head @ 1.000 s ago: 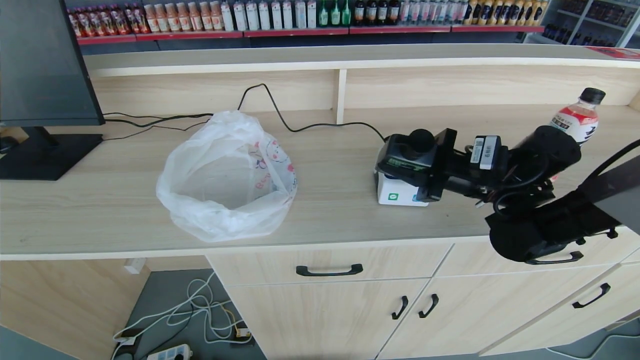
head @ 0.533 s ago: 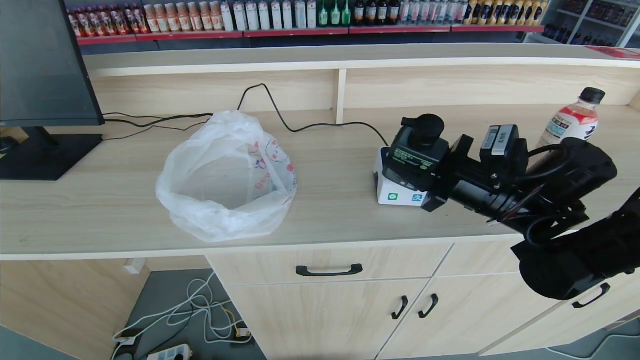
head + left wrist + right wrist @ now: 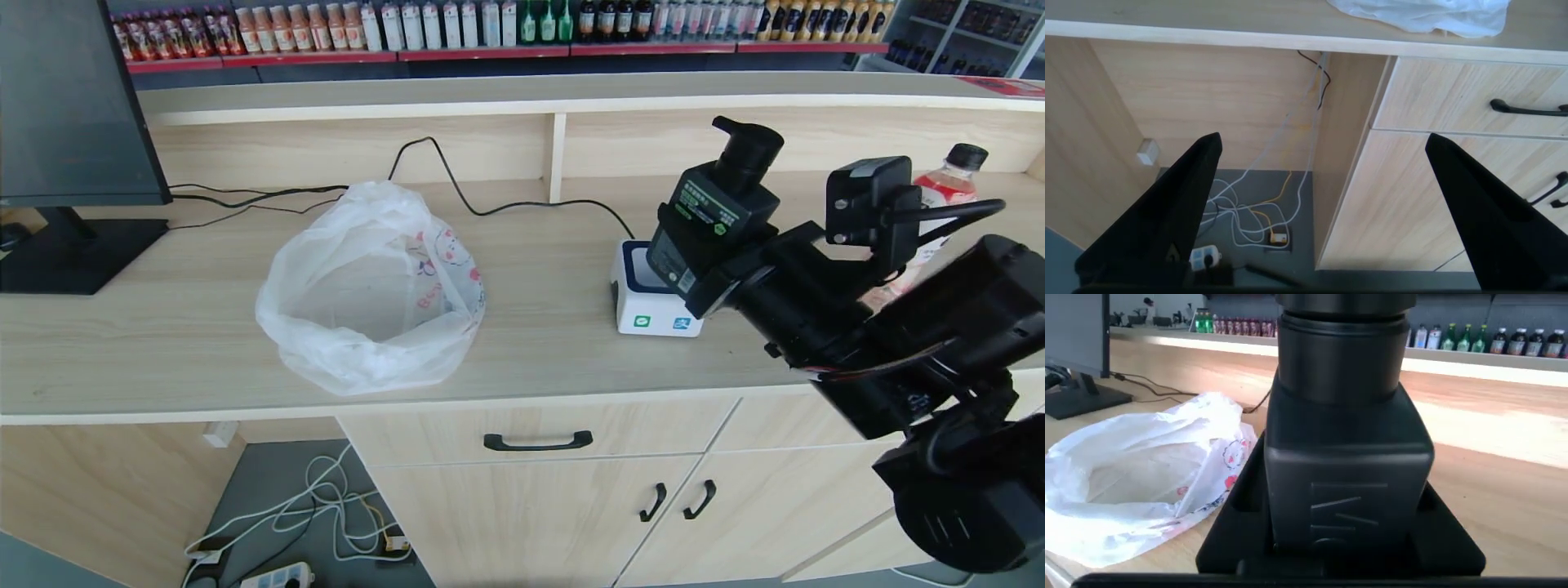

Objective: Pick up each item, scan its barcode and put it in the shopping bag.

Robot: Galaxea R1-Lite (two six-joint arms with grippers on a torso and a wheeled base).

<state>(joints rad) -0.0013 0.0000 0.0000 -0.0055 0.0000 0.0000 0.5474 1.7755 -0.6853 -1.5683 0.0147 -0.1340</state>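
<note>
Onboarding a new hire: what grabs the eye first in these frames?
The black square pump-top bottle, clamped in the right pincer and held tilted in the air over the small white box scanner on the light wooden counter. Next, the crumpled translucent white plastic shopping bag, open-mouthed, on the same counter to the scanner's left.

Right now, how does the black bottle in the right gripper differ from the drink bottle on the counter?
The black bottle is clamped in the right gripper above the scanner; the drink bottle stands free on the counter.
The black bottle leans; the drink bottle is upright.
The black bottle is opaque and boxy; the drink bottle is clear with a red-white label.
Both have black tops.
</note>
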